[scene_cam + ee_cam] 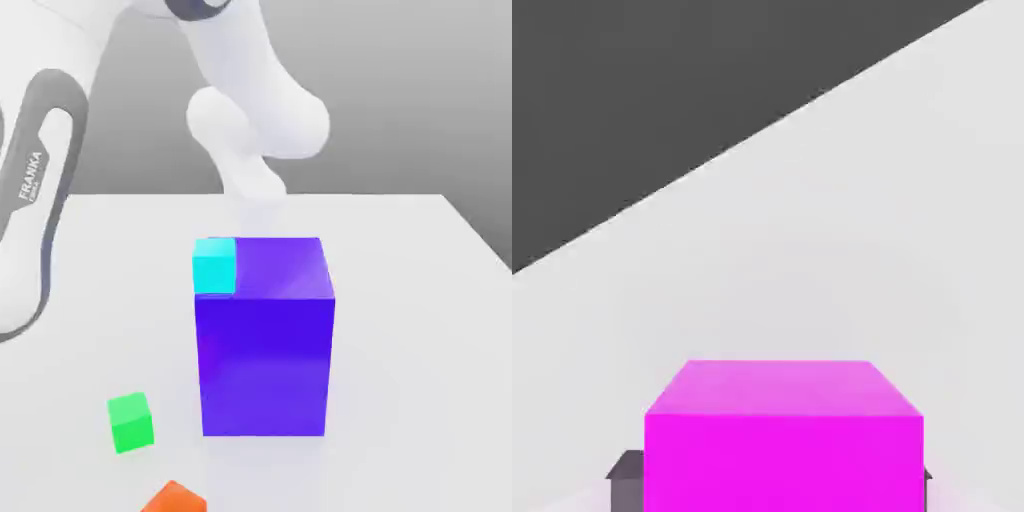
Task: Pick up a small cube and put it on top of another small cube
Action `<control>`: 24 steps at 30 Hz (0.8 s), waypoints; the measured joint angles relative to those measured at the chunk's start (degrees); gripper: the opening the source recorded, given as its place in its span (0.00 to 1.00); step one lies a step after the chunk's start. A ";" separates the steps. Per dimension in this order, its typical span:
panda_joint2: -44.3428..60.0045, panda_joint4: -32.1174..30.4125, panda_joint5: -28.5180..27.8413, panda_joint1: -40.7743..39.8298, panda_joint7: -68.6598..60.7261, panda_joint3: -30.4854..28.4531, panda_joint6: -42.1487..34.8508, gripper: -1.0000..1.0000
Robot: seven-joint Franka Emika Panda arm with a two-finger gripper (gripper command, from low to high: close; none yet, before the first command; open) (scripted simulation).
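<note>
Orange cube [174, 497] sits nearest, green cube [131, 421] beside it; tall purple block [265, 340] has cyan cube [214, 266] on top, my jaws off the left edge of the outside view. Jaws clamped on magenta cube [784, 435], faces square, no long axis.

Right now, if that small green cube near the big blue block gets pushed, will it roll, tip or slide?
Probably slide: the small green cube has flat faces and rests flat on the white table. Tipping seems unlikely, since it looks about as wide as tall. Its crisp edges suggest a rigid body that should keep its shape when gripped.
</note>
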 joint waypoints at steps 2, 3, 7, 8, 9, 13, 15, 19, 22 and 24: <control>0.07 -0.41 0.31 -2.03 -3.83 0.17 -0.44 0.00; 0.08 -0.62 0.46 -3.04 -5.74 0.25 -0.63 0.00; 0.02 -1.47 1.15 -6.88 -13.43 0.40 -1.42 0.00; -0.04 -1.69 1.29 -7.87 -15.33 0.46 -1.58 0.00; -0.09 -1.91 1.56 -8.67 -17.31 0.35 -1.75 0.00; -0.51 -2.80 2.06 -12.58 -24.92 0.57 -2.37 0.00; -0.79 -3.28 2.29 -14.48 -28.70 0.65 -2.64 0.00; -1.34 -5.83 2.33 -16.60 -35.41 1.50 -3.46 0.00; -2.17 -8.13 2.14 -17.95 -40.20 2.41 -3.88 0.00; -2.96 -9.71 2.03 -18.74 -43.42 2.94 -4.01 0.00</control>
